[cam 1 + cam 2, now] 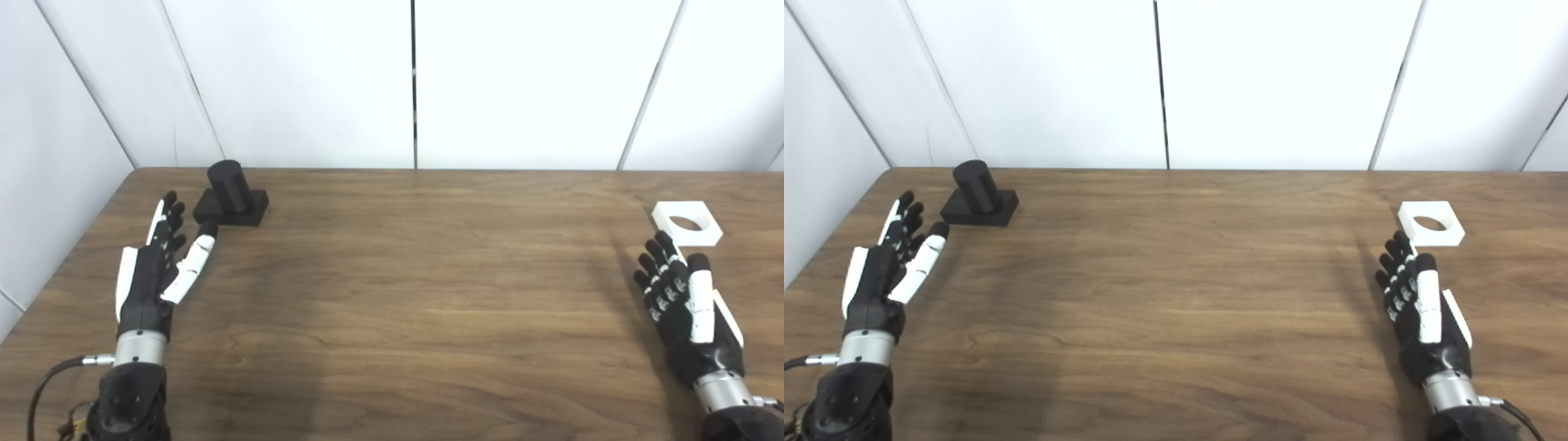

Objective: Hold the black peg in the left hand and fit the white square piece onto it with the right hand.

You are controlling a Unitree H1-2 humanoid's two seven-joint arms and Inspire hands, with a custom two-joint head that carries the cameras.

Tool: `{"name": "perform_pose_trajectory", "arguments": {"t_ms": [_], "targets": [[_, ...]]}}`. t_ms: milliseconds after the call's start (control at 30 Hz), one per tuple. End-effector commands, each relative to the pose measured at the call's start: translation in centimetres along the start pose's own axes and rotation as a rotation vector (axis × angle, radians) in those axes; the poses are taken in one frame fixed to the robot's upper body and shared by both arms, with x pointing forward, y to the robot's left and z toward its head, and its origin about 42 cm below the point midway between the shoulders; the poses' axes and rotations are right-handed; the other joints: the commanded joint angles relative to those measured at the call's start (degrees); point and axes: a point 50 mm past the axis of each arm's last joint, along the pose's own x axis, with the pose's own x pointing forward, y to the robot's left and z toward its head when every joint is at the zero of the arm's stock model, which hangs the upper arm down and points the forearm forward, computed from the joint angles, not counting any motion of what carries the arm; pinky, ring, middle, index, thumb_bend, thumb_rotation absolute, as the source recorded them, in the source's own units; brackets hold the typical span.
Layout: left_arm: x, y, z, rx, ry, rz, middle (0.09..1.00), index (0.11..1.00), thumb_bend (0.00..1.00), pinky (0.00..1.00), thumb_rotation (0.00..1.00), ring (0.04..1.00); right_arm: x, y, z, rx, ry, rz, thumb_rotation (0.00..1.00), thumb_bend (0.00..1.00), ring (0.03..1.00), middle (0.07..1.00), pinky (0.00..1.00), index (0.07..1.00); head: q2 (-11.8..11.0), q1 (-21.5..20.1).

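Note:
A black peg (pixel 231 195), a short cylinder standing on a square black base, sits at the far left of the wooden table (pixel 392 294). My left hand (pixel 160 263) is open just in front of it, fingers stretched toward the base without touching. At the far right lies the white square piece (pixel 686 223), flat, with a round hole in its middle. My right hand (pixel 683 300) is open right in front of it, fingertips close to its near edge, holding nothing.
White wall panels (pixel 404 79) close off the table's back edge and left side. Bare wood stretches between the two hands across the middle of the table.

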Motion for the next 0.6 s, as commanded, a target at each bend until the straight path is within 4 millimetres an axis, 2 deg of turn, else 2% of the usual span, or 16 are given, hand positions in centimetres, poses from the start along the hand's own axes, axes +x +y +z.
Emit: {"name": "perform_pose_trajectory", "arguments": {"t_ms": [0, 33, 133, 400, 467, 533, 567], "targets": [[2.1, 1.1, 1.3, 0.05, -0.06, 0.029, 0.967, 1.0, 0.67, 1.0, 0.62, 0.981, 0.7, -0.4, 1.3, -0.007, -0.055, 0.018, 1.0, 0.59, 1.0, 1.0, 1.0, 1.0, 0.1, 0.3], [2.6, 1.4, 1.2, 0.055, -0.055, 0.029, 0.966, 0.998, 0.7, 0.99, 0.54, 0.974, 0.7, -0.4, 1.4, -0.005, -0.056, 0.019, 1.0, 0.59, 1.0, 1.0, 1.0, 1.0, 0.1, 0.3], [4.1, 2.1, 0.9, 0.058, -0.033, 0.026, 0.966, 0.992, 0.78, 0.98, 0.46, 0.973, 0.7, -0.7, 1.7, -0.009, -0.061, 0.025, 1.0, 0.61, 1.0, 1.0, 1.0, 1.0, 0.3, 0.3], [8.1, 4.2, 0.5, 0.179, 0.04, 0.025, 0.999, 0.982, 0.95, 1.0, 0.3, 1.0, 0.6, -1.0, 2.2, -0.001, -0.071, 0.022, 1.0, 0.62, 1.0, 1.0, 1.0, 1.0, 0.6, -0.1], [8.9, 4.5, 0.4, 0.206, 0.037, 0.027, 0.969, 0.969, 0.98, 0.87, 0.27, 0.939, 0.7, -1.0, 2.3, -0.009, -0.076, 0.021, 1.0, 0.61, 1.0, 1.0, 1.0, 1.0, 0.6, 0.0], [9.9, 4.8, 0.5, 0.235, 0.025, 0.016, 0.956, 0.969, 0.98, 0.83, 0.23, 0.913, 0.7, -1.0, 2.3, -0.008, -0.075, 0.022, 1.0, 0.62, 1.0, 1.0, 1.0, 1.0, 0.6, 0.1], [10.5, 4.9, 0.5, 0.246, 0.02, 0.01, 0.953, 0.972, 0.98, 0.81, 0.18, 0.907, 0.7, -1.0, 2.4, -0.006, -0.074, 0.024, 0.99, 0.63, 1.0, 1.0, 1.0, 1.0, 0.6, 0.1]]}}
